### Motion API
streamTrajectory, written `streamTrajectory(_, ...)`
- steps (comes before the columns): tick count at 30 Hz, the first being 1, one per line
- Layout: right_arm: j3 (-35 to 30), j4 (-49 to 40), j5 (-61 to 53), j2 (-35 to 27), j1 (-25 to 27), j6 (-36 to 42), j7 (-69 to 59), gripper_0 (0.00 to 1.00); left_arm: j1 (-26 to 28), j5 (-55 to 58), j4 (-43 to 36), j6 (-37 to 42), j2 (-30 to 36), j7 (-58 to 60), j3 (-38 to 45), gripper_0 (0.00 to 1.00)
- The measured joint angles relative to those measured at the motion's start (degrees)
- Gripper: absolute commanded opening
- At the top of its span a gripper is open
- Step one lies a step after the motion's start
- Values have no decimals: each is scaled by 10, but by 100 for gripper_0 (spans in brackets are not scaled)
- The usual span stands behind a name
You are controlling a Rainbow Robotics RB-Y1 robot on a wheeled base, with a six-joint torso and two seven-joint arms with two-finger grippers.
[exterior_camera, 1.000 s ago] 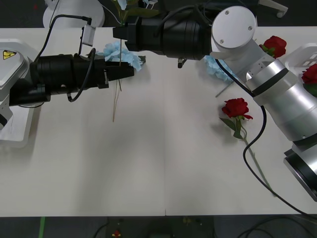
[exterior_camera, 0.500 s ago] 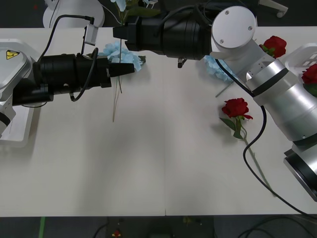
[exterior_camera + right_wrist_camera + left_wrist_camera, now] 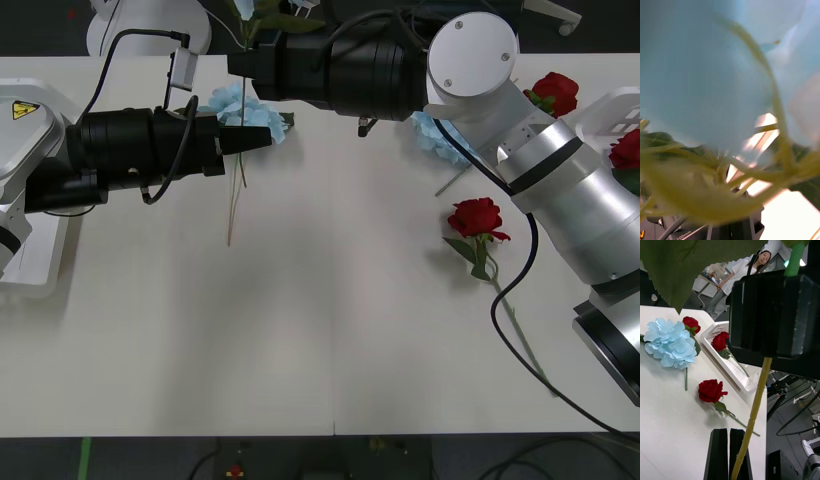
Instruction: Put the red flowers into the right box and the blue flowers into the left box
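Black right gripper (image 3: pixel 243 68) at table's far edge, clamped on a blue flower's stem (image 3: pixel 238 170) hanging down; left gripper (image 3: pixel 262 138) beside it, fingers together, holding the same stem. Red flower (image 3: pixel 477 217) flat on table (image 3: pixel 330 340). Left wrist view: closed fingers (image 3: pixel 719 452) touching stem, right box (image 3: pixel 738 371) holding one rose (image 3: pixel 719 341).

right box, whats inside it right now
In the right box, one red rose lies with its stem running along the floor. In the front view the right arm covers most of the tray, so the rest of its inside cannot be seen.
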Motion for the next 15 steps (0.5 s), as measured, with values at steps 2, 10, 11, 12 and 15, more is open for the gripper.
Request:
streamTrajectory(2, 0, 0, -1, 0, 0, 0, 0, 76, 0, 2, 0, 0, 0, 0, 0, 0)
streamTrajectory(10, 0, 0, -3, 0, 0, -3, -9, 90, 0, 8, 0, 0, 0, 4, 0, 0)
streamTrajectory(11, 0, 0, -3, 0, 0, -5, -13, 91, 0, 9, 0, 0, 0, 4, 0, 0)
streamTrajectory(12, 0, 0, -3, 0, 0, -5, -16, 91, 0, 11, 0, 0, 0, 4, 0, 0)
streamTrajectory(15, 0, 0, -3, -1, 0, -6, -16, 91, 0, 15, 0, 0, 1, 4, 0, 0)
